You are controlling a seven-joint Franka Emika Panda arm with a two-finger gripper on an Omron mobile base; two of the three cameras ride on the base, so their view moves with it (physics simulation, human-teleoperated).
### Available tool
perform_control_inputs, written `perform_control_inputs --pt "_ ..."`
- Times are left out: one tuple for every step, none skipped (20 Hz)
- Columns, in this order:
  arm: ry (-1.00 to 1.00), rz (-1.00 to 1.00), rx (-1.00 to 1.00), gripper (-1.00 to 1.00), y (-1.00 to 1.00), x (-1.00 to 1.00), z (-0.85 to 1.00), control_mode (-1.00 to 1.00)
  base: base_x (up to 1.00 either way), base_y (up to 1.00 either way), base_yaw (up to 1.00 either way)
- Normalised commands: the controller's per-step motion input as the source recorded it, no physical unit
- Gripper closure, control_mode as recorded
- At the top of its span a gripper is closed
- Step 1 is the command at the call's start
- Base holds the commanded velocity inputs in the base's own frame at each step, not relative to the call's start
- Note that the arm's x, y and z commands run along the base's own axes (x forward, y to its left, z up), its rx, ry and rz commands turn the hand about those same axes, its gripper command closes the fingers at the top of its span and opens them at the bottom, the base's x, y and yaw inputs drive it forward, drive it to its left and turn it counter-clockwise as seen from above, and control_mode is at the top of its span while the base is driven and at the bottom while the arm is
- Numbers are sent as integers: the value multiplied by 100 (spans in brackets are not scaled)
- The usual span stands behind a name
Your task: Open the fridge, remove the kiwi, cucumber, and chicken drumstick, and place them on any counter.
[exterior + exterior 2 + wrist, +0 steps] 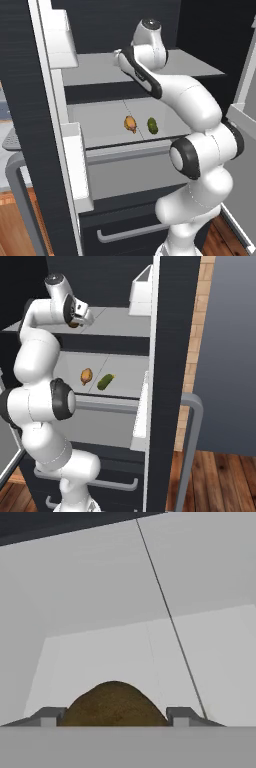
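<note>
No brand, label or writing can be read on anything here. The fridge (30, 125) stands with both doors swung wide, its pale grey inside exposed, and white door bins (62, 37) hang on the inner face of the doors. On the upper shelf (117, 323) the arm reaches in, and the hand (114, 717) sits low over the shelf with the kiwi (112, 706) lying between its two dark fingertips (49, 717); from the hand view the brown fruit fills the gap from one tip to the other, and both tips appear to touch its sides, though I cannot tell whether they are pressing firmly or only resting against it. In the right base view the kiwi shows as a small brown spot at the hand's end, on the upper shelf. One shelf lower, the chicken drumstick (130, 124) and the cucumber (152, 125) lie near each other but apart on the pale shelf floor, the drumstick nearer the fridge's middle seam. Below that shelf are the dark lower drawers with a grey bar handle (132, 232). A grey vertical bar handle (192, 446) runs along the outer edge of the open right door.
</note>
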Motion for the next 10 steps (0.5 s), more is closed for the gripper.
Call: perform_control_inputs --pt "0 0 12 100 0 -4 -25 -100 0 0 0" --pt "-15 0 9 100 -1 -49 0 -100 0 0 0" --pt "-35 0 3 100 -1 -100 0 -100 0 0 0" --pt "-48 0 0 100 -5 -100 17 -100 0 0 0" --pt "-52 0 0 100 -11 -100 24 -100 0 0 0" --pt "-54 0 0 100 -9 -100 29 -100 0 0 0" --pt "-55 0 0 100 -10 -100 31 -100 0 0 0" --pt "-53 0 0 100 -10 -100 31 -100 0 0 0" --pt "-48 0 0 100 -13 -100 31 -100 0 0 0" --pt "-44 0 0 100 -17 -100 30 -100 0 0 0"
